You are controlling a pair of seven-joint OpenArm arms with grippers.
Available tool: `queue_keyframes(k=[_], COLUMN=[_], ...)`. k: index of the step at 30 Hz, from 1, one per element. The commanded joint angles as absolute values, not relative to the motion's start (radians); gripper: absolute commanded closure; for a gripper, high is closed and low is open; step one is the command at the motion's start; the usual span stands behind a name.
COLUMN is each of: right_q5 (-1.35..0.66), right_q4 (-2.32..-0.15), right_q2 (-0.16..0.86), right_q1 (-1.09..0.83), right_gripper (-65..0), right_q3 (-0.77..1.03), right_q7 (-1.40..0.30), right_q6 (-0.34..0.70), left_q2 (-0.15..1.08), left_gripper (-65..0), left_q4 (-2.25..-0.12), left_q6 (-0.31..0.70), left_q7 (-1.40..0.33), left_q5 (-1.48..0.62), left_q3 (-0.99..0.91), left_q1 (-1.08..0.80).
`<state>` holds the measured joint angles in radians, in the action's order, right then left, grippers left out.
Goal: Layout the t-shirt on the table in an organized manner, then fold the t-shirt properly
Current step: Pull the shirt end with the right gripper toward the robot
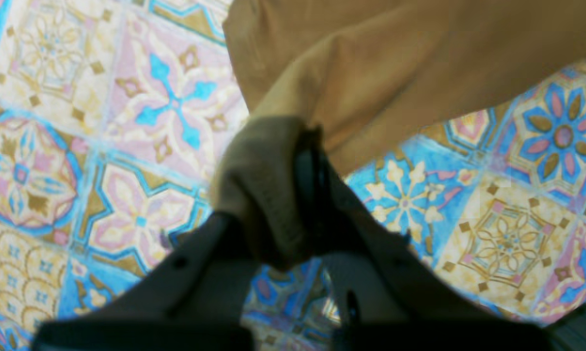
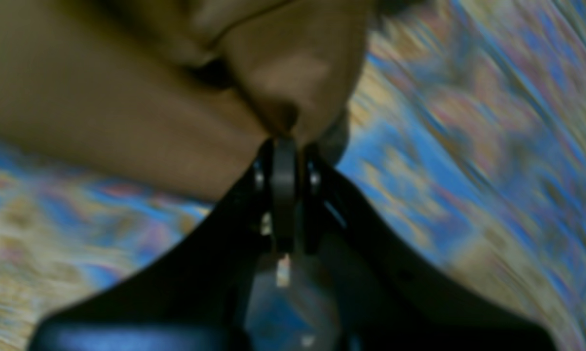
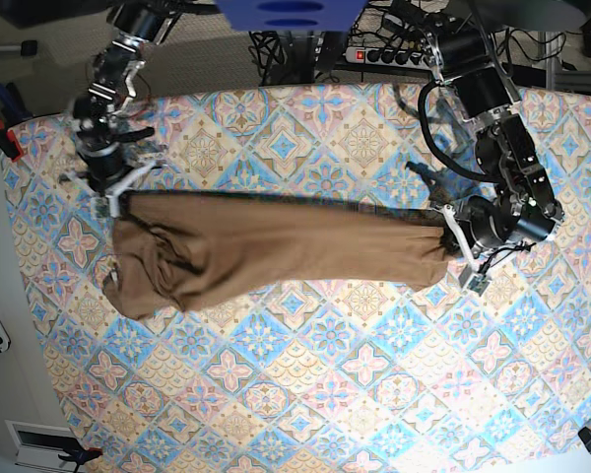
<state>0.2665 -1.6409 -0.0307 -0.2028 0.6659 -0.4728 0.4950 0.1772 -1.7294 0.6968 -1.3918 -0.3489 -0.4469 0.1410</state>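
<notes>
The t-shirt (image 3: pixel 276 254) hangs stretched in a band above the table (image 3: pixel 305 394) betw. both arms, sagging into a bunch at the right-arm end. Left gripper (image 1: pixel 293 161) and right gripper (image 2: pixel 284 146) are each pinched tight on a fabric edge. Judged light, limp, prone to bunching; best held at hem or shoulder corners, not mid-cloth.

The table (image 3: pixel 305 394) in pastel tile-pattern cloth, the tan t-shirt (image 3: pixel 276 246) stretched across it (possibly partly lifted)
</notes>
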Motion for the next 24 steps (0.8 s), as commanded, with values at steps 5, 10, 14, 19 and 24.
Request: queue_keyframes(k=[5,10,14,19,24], right_q5=[0.260,0.262,0.255,0.257,0.263], right_q4=[-1.659,-1.672,-1.771,-1.899,-1.899], right_q2=[-0.027,-0.027,-0.027,-0.039,-0.058], right_q1=[-0.213,-0.225,-0.225,-0.216,-0.216], right_gripper=[-1.3,-27.6,-33.0,-25.6,-21.5], right_q3=[0.673,0.671,0.714,0.746,0.668], right_q7=[-0.453,-0.452,-0.444,-0.372,-0.341], right_q6=[0.493,0.495,0.495,0.495,0.496], left_q2=[0.188,0.185,0.185,0.185,0.183], left_gripper=[0.0,0.0,0.0,0.0,0.0], left_q4=[-1.748,-1.748,-1.748,-1.748,-1.748], left_q6=[0.698,0.698,0.698,0.698,0.698], left_q7=[-1.382,-1.382,-1.382,-1.382,-1.382], left_q5=[-0.352,-0.352,-0.352,-0.352,-0.352], left_q3=[-0.449,-0.449,-0.449,-0.449,-0.449], left_q1=[0.160,0.148,0.147,0.147,0.147])
